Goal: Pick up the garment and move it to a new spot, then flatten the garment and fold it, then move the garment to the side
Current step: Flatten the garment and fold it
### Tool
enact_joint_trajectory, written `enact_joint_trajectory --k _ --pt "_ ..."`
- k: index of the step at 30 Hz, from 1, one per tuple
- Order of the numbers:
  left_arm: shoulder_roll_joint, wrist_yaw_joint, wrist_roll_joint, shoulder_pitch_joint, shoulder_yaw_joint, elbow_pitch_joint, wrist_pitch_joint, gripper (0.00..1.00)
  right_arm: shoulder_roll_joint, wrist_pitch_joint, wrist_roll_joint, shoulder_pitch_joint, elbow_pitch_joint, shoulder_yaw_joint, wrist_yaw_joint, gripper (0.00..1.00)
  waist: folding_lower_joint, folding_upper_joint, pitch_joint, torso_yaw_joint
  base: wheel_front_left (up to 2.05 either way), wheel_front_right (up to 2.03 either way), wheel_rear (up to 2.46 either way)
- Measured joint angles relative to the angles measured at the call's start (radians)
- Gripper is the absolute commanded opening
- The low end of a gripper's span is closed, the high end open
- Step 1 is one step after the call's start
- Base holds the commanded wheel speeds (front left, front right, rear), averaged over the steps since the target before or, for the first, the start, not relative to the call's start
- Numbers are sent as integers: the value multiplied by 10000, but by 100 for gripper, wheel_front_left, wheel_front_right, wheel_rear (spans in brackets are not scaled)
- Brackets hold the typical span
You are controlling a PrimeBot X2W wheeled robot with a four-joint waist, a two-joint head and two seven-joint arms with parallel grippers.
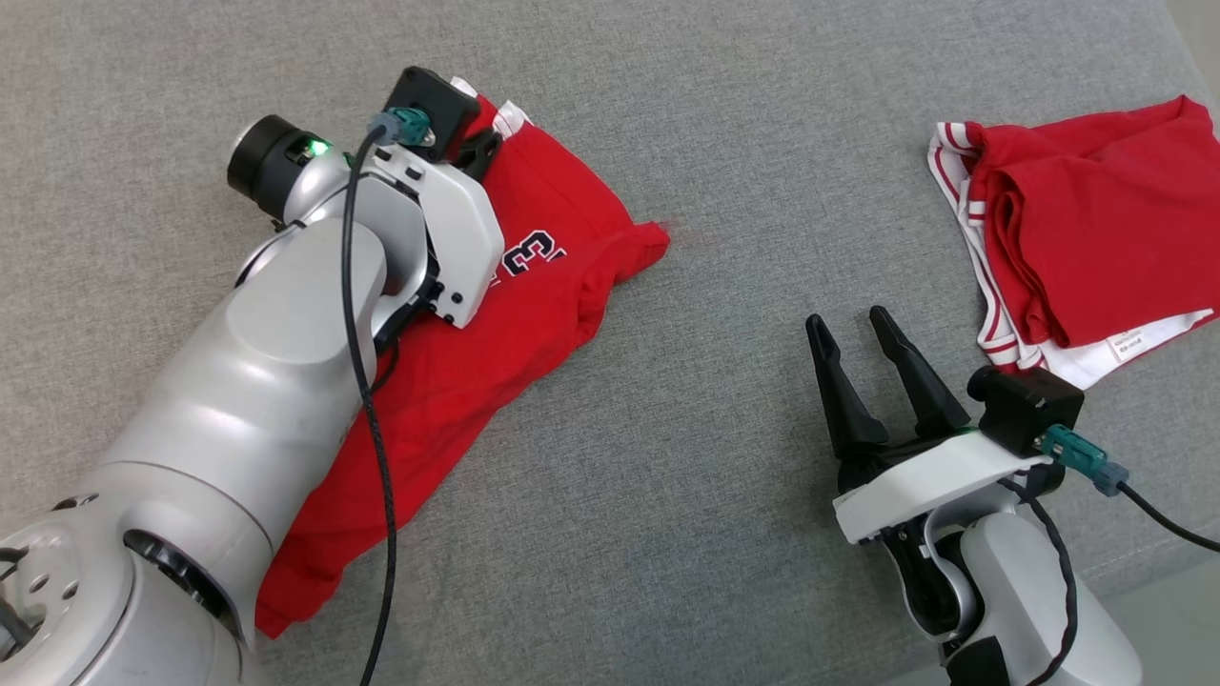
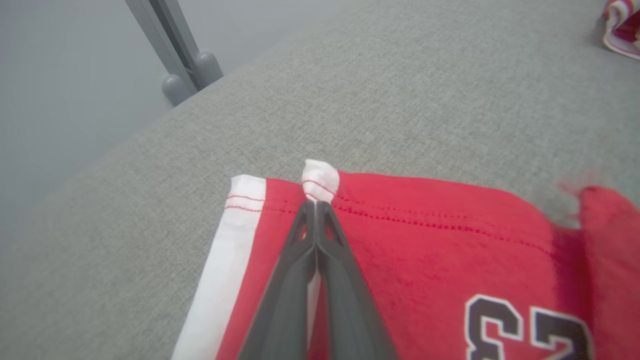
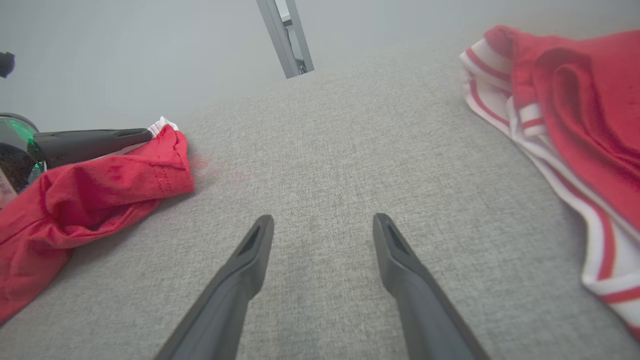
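Left gripper point(image 2: 316, 204) on garment point(image 2: 425, 250), perhaps hem

left claw point(image 2: 316, 204) | clamped on hem | red garment point(image 2: 425, 240) | grey cushion point(image 2: 400, 100)

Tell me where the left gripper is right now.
Left of the head view, the left gripper is shut on the hem of the red garment, beside its white stripe.
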Motion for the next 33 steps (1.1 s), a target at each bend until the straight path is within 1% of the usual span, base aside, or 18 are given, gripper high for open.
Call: enact_joint_trajectory --k 6,10,20,24,25,29,33 --pt "-2 -2 -207 -141 -77 299 -313 0 0 0 -59 -52 111 15 0 100 -1 0 -91 62 0 0 0" --pt "-10 8 -293 -467 -19 640 -702 0 0 0 -59 -68 157 35 0 100 0 0 -139 74 0 0 0" --pt "-17 389 -364 -585 12 1129 -872 0 0 0 -4 -103 142 77 0 100 0 0 -146 -29 0 0 0" --pt "44 443 -366 -584 -6 1208 -838 0 0 0 19 -103 119 86 0 100 0 0 -106 -51 0 0 0" --pt "-31 619 -464 -496 -4 1279 -1034 100 0 0 17 -104 123 59 0 100 0 0 -134 125 0 0 0" --pt "-199 600 -560 -307 25 1216 -1384 100 8 0 -75 -102 194 -4 0 100 0 0 -323 306 0 0 0" --pt "-307 608 -769 -24 332 894 -1756 100 12 0 -251 -101 159 -251 0 100 0 0 -683 546 0 0 0"
